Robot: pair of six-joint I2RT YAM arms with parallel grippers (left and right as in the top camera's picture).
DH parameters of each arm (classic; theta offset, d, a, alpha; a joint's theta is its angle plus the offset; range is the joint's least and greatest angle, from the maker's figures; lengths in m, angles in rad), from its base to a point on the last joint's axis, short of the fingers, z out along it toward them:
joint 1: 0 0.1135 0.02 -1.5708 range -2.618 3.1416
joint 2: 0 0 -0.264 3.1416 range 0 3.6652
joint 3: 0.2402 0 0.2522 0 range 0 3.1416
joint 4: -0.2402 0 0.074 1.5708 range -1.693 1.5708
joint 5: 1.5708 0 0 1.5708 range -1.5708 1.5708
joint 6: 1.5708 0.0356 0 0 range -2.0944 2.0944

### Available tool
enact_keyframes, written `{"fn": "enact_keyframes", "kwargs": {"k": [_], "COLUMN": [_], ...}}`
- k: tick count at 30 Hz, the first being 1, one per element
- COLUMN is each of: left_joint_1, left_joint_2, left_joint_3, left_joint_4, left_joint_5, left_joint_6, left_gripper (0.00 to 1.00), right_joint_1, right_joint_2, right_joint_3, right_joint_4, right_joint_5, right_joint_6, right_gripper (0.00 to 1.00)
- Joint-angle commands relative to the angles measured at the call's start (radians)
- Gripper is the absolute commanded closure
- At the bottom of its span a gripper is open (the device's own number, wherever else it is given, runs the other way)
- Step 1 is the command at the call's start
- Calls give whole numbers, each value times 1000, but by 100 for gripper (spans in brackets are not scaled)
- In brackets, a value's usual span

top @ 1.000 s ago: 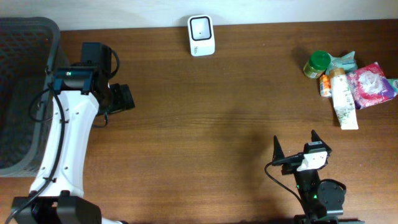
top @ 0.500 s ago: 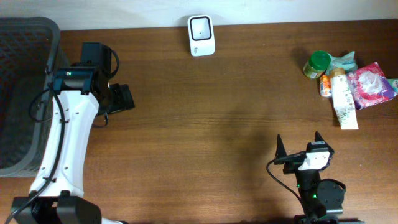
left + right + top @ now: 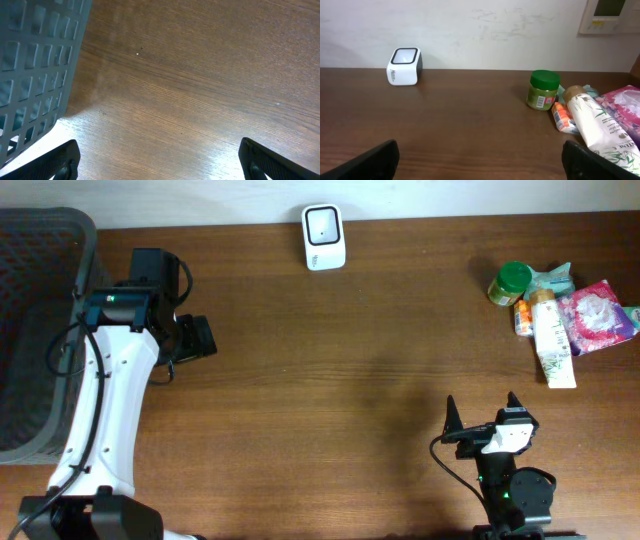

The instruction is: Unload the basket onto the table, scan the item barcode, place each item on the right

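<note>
The left pincer is standing wide apart, gripping nothing, hanging over bare worktop just beside the grey basket. The right pincer is likewise gaping and empty at the near edge, facing the white scanner. The green-lidded jar, tube and pink pack are lying heaped at the far right, well apart from both.

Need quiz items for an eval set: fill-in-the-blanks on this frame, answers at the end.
1. The jar has a ___ lid.
2. The basket sits on the robot's ___ side.
3. The left gripper and right gripper are both ___.
4. The scanner has a ___ body.
Answers: green; left; open; white.
</note>
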Motion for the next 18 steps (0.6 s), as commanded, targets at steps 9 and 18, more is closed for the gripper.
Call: {"fn": "enact_keyframes", "kwargs": {"k": [9,18], "left_joint_1": [6,3], "left_joint_2": [-15,-34], "left_joint_3": [-2,-2], "left_joint_4": [2,44], "left_joint_5": [-4,13], "left_joint_6": [-3,-3], "left_gripper": [1,1], "right_joint_1": [10,10], "right_joint_2": [-10,-10], "right_joint_3": [-9,-9], "right_joint_4": [-2,-2], "right_joint_5": [8,9], "right_joint_6": [11,11], "right_gripper": [2,2]}}
